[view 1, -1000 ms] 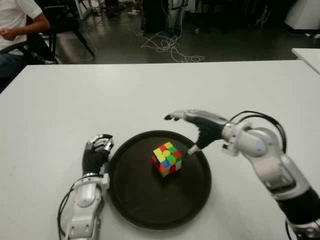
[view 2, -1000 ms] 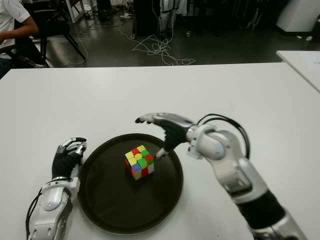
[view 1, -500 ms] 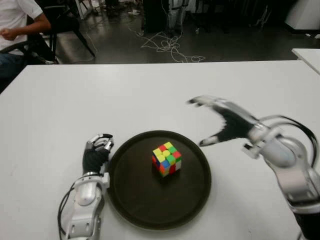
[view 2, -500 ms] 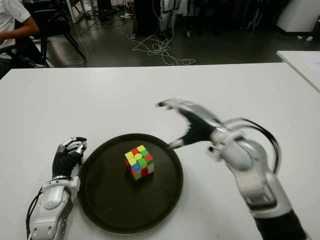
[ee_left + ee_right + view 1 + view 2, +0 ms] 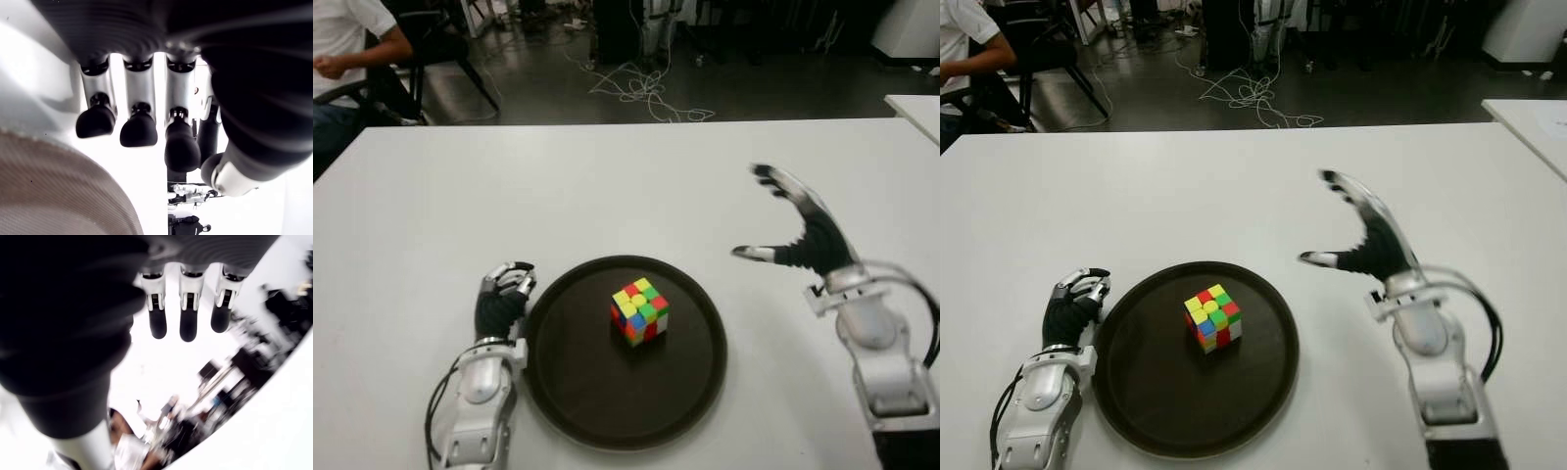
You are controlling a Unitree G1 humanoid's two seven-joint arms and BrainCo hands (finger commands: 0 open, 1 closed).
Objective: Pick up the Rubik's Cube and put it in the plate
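The Rubik's Cube (image 5: 640, 310) stands in the middle of the round dark plate (image 5: 597, 392) near the table's front edge, with nothing touching it. My right hand (image 5: 795, 228) is raised over the white table to the right of the plate, fingers spread and holding nothing. The right wrist view shows its straight fingertips (image 5: 188, 328) with empty space beneath them. My left hand (image 5: 504, 290) shows just left of the plate's rim, its fingers curled with nothing in them, as the left wrist view's bent fingertips (image 5: 138, 131) confirm.
The white table (image 5: 558, 186) stretches wide behind the plate. A seated person (image 5: 347, 44) is at the far left beyond the table. Cables (image 5: 641, 93) lie on the dark floor behind. Another table's corner (image 5: 915, 108) shows at the right.
My right hand has let go of the cube's side and drawn back to the right and upward, away from the plate. The cube, the plate and my left hand stayed in place.
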